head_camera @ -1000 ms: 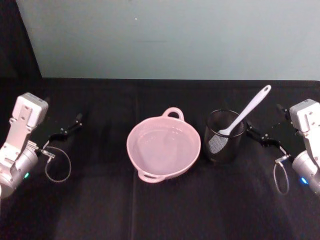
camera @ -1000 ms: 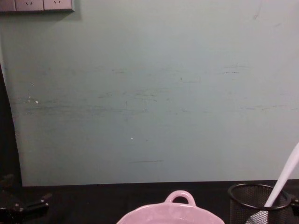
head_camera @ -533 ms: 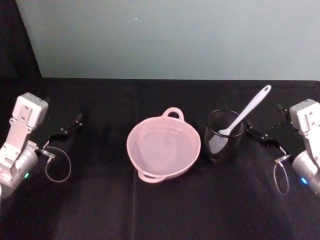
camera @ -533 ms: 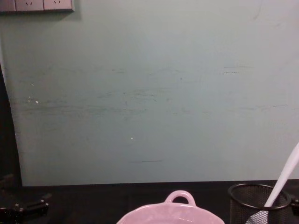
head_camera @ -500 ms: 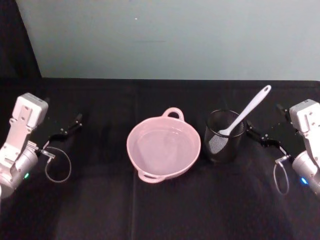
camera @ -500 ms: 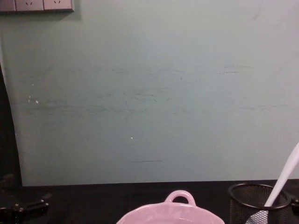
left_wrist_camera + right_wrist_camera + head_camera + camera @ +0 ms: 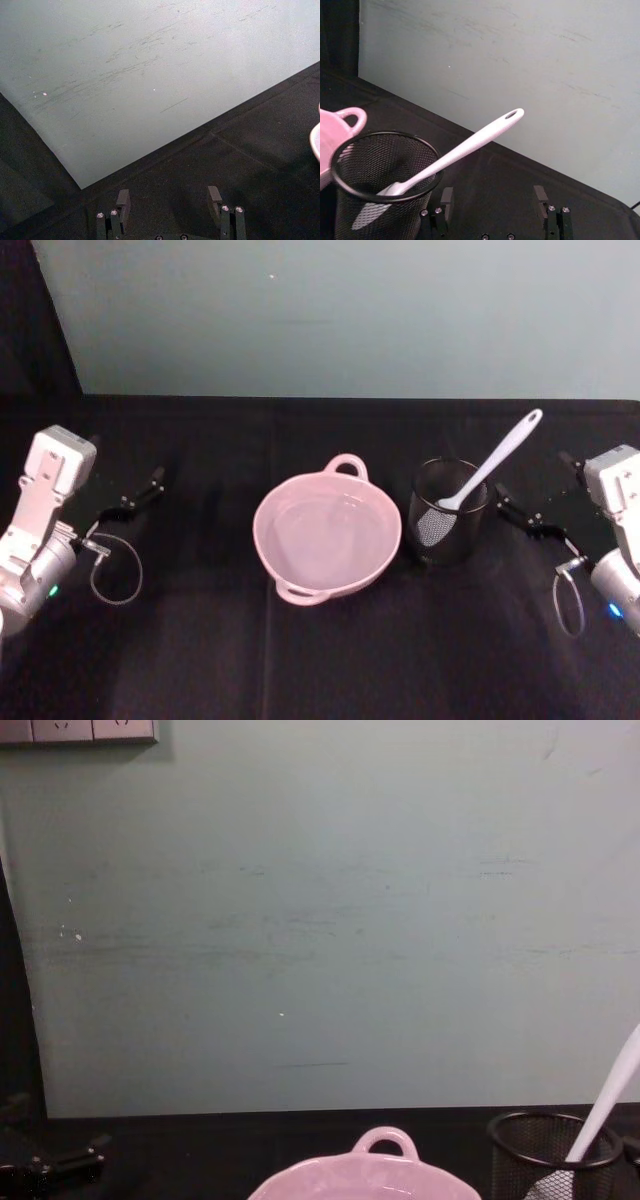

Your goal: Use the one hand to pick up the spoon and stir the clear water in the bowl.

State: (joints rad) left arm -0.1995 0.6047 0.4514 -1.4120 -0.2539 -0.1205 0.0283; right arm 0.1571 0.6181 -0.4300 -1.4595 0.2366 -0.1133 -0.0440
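The pale pink bowl (image 7: 264, 540) sits at the table's centre, holding clear water (image 7: 325, 535) that barely shows. Just right of it, the white spoon (image 7: 497, 460) leans in a black wire mesh cup (image 7: 445, 535), blade down and handle loop up to the right. My right gripper (image 7: 535, 488) hovers open to the right of the cup, apart from it. The right wrist view has its fingers (image 7: 446, 197) spread below the spoon (image 7: 470, 142). My left gripper (image 7: 122, 464) is parked open at the far left, holding nothing (image 7: 168, 197).
A black cloth covers the table (image 7: 320, 660), and a pale green wall (image 7: 320, 920) stands close behind it. Cable loops hang from both wrists (image 7: 112, 575). The chest view catches the bowl's loop handle (image 7: 385, 1142) and the mesh cup (image 7: 530, 1160) at the bottom edge.
My right arm has drifted slightly to the right, away from the mesh cup. Bowl, spoon and left arm have stayed put.
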